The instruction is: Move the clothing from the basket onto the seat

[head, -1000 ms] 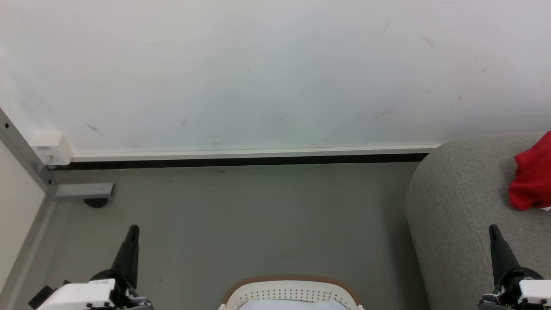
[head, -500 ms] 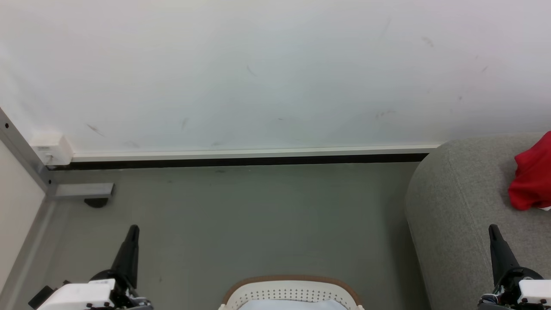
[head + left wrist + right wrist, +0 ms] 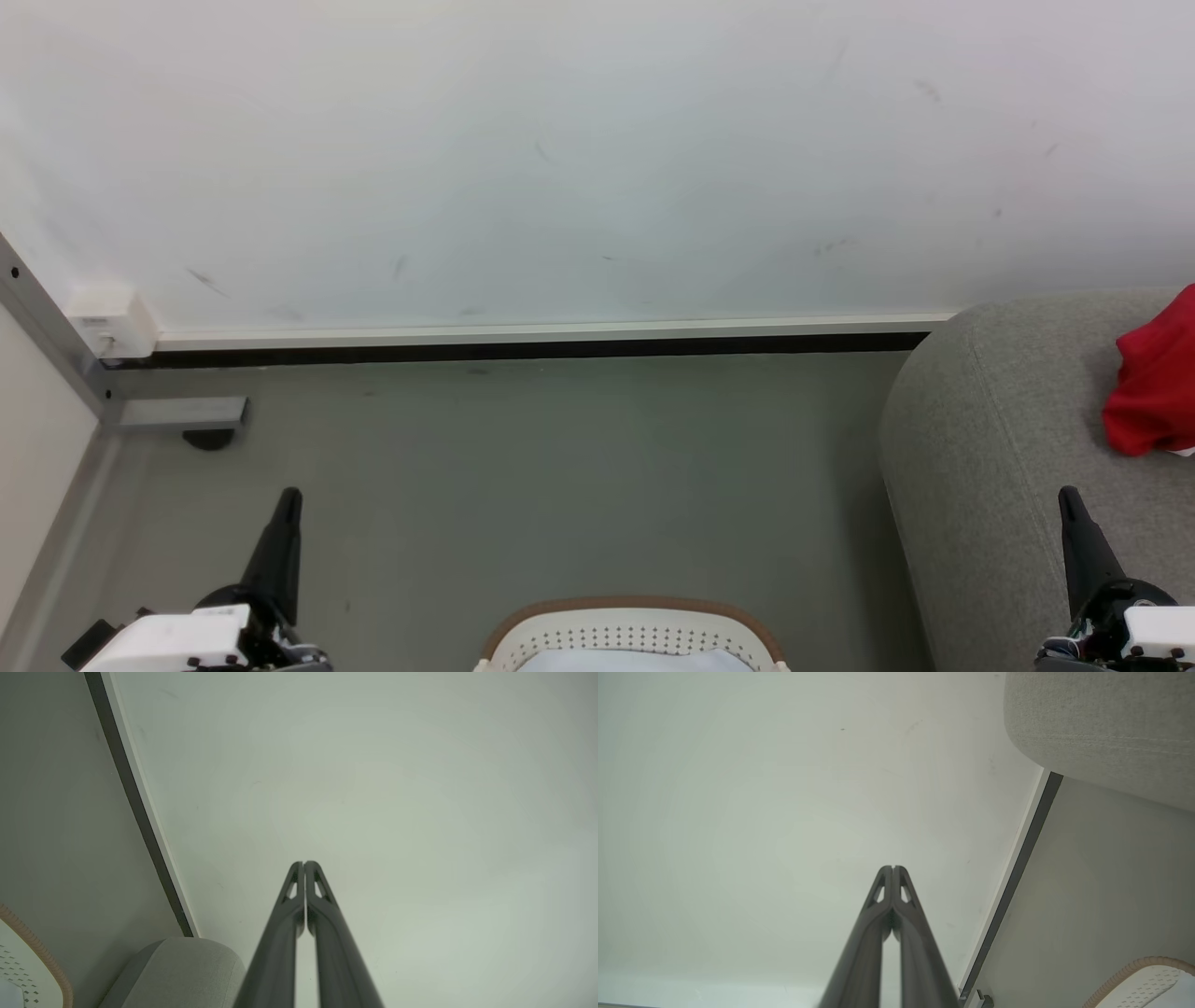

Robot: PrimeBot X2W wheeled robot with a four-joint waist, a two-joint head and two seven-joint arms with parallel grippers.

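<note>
Red clothing (image 3: 1153, 387) lies on the grey seat (image 3: 990, 439) at the right edge of the head view. The white basket (image 3: 631, 635) with its brown rim sits at the bottom centre, and pale fabric shows inside it. My left gripper (image 3: 290, 496) is at the lower left, shut and holding nothing, over the floor. My right gripper (image 3: 1065, 496) is at the lower right, shut and holding nothing, in front of the seat. In the wrist views the left gripper (image 3: 304, 863) and the right gripper (image 3: 893, 867) have their tips pressed together, pointing at the wall.
A white wall (image 3: 560, 159) with a dark baseboard (image 3: 523, 351) runs behind the grey floor (image 3: 560, 485). A metal frame (image 3: 56, 345) with a white box (image 3: 114, 322) and a foot (image 3: 207, 439) stands at the left.
</note>
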